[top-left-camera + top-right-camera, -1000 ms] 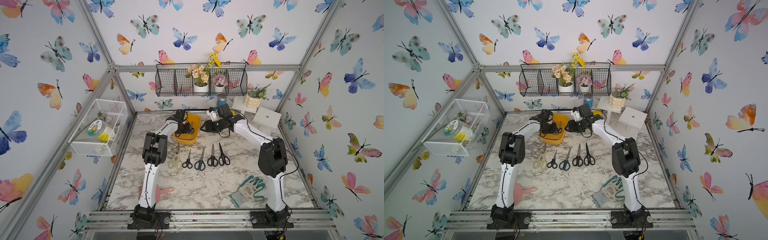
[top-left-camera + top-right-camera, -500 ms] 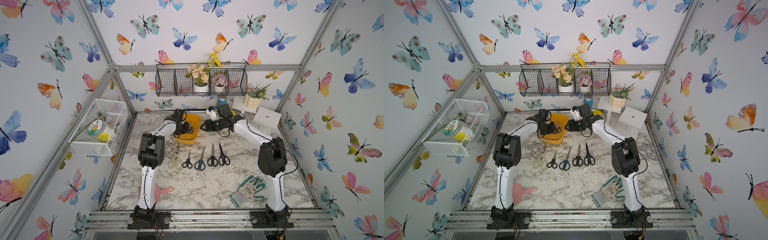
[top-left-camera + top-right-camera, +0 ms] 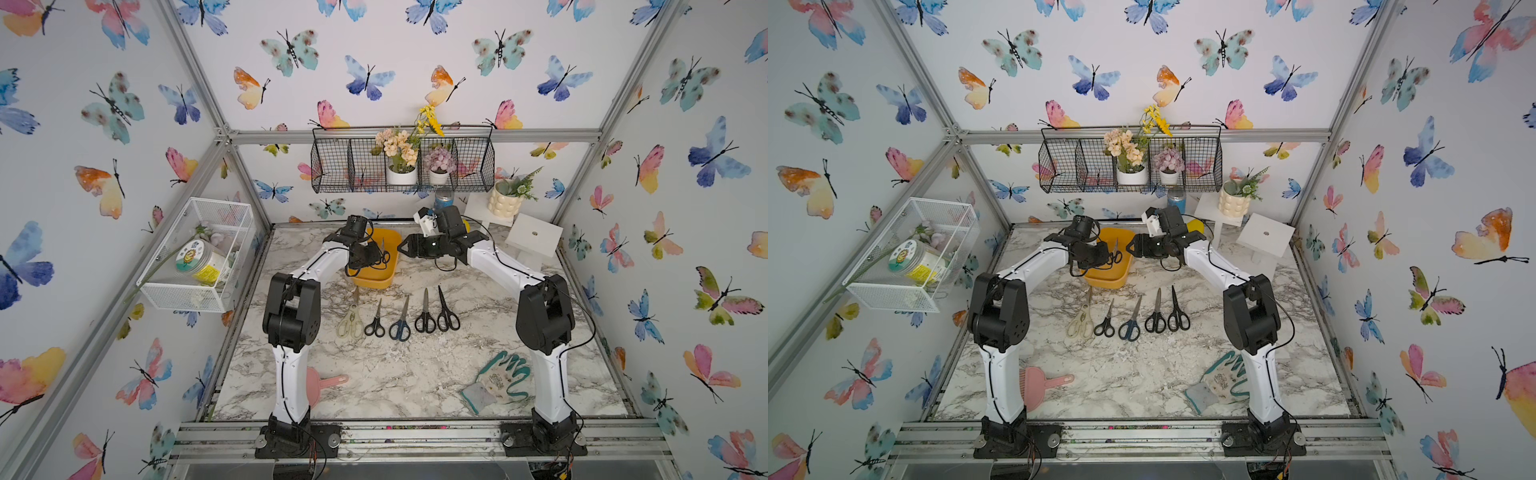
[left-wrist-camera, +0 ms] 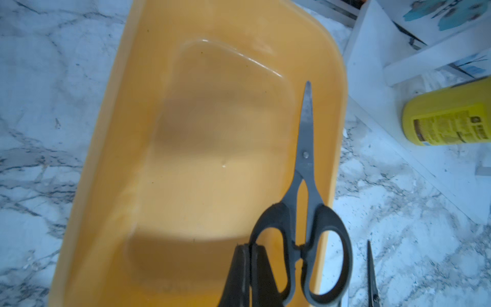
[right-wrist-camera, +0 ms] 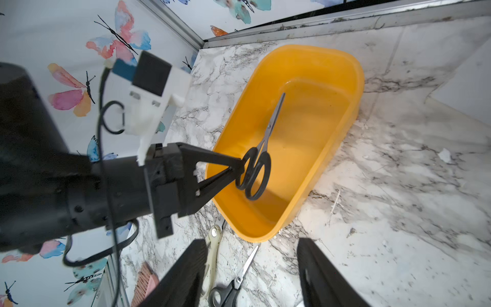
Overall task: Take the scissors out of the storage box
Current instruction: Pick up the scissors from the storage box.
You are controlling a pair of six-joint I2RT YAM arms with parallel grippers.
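Observation:
The yellow-orange storage box (image 3: 376,279) (image 3: 1109,281) stands at the back of the marble table. My left gripper (image 4: 250,247) (image 5: 239,166) is shut on one handle ring of a black-handled pair of scissors (image 4: 305,164) (image 5: 265,138) (image 3: 383,252). It holds them above the box's inside (image 4: 212,133), blades pointing away. My right gripper (image 5: 251,240) (image 3: 401,247) hangs open just right of the box (image 5: 332,79), with nothing between its fingers. Several other scissors lie in a row in front: cream-handled (image 3: 351,322), small black (image 3: 375,325), dark blue (image 3: 400,327) and two black (image 3: 425,319) (image 3: 447,316).
A white stand (image 3: 534,239) and a yellow bottle (image 4: 446,117) are right of the box. Gloves (image 3: 500,380) lie front right, and a pink brush (image 3: 328,380) lies front left. A white mesh basket (image 3: 199,253) hangs on the left wall and a black wire basket (image 3: 401,166) on the back wall.
My left arm's elbow has swung to the left while its gripper stays over the box with the scissors. My right gripper has opened wider.

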